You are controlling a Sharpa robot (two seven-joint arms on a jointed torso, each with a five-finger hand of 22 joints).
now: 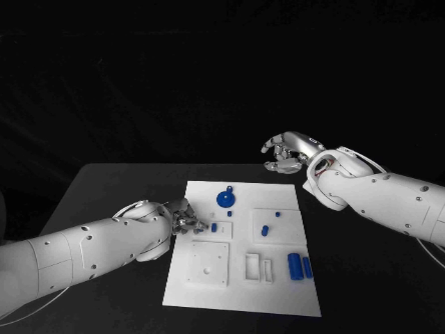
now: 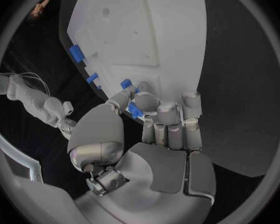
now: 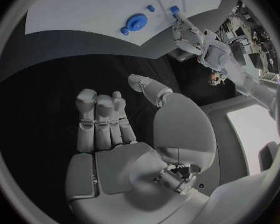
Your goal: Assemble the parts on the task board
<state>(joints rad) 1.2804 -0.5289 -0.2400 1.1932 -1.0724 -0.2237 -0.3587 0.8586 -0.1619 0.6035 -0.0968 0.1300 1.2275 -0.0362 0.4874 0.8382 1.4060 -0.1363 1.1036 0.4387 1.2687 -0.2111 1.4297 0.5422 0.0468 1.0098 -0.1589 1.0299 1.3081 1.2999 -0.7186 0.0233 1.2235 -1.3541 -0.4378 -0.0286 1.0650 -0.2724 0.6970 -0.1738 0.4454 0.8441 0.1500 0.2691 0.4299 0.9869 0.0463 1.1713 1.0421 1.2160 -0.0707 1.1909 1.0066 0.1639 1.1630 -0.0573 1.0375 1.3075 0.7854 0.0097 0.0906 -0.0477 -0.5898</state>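
Note:
The white task board (image 1: 283, 292) lies in the middle of the black table. My left hand (image 1: 183, 217) rests at the board's left edge, and its fingertips pinch a small blue part (image 1: 215, 227) that stands on the board. In the left wrist view the thumb and fingers of that hand (image 2: 152, 134) close round the part (image 2: 135, 110). My right hand (image 1: 290, 152) hovers above the table beyond the board's far edge, fingers loosely apart and holding nothing (image 3: 115, 129). A blue gear (image 1: 226, 200) lies near the board's far end.
Other small blue parts (image 1: 265, 229) stand mid-board, and two blue cylinders (image 1: 300, 266) lie side by side near its right edge. A raised white square plate (image 1: 208, 262) and slotted blocks (image 1: 260, 268) sit on the board's near half. Bare black table (image 1: 102, 188) surrounds the board.

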